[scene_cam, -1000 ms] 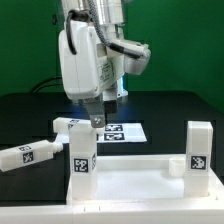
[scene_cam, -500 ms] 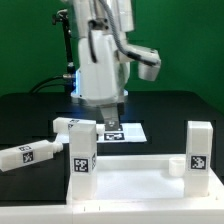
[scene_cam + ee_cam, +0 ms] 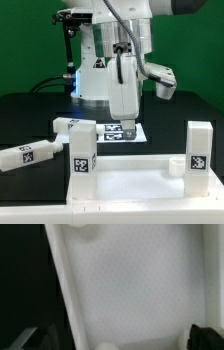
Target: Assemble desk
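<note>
- Now the gripper (image 3: 121, 128) hangs with its jaws spread wide and nothing between them, above the tabletop (image 3: 140, 172) and nearer the camera than the marker board (image 3: 143, 131).
- In the wrist view a white panel, seemingly the tabletop (image 3: 130, 286), fills the space between the dark fingertips (image 3: 30, 336); black table shows along one side.
- The desk sits at the near edge. One upright leg (image 3: 82, 152) stands at the exterior view's left corner and a second upright leg (image 3: 199, 150) at the right.
- Two parts lie loose on the black table at the left: a near loose leg (image 3: 28, 155) and a far loose leg (image 3: 68, 124).
- Risk: a descent from here could land a finger on the tabletop's rim and shove or tip the panel, loosening the standing legs.
- Risk: a sweep left toward the loose legs could clip the left upright leg, which stands close by.
</note>
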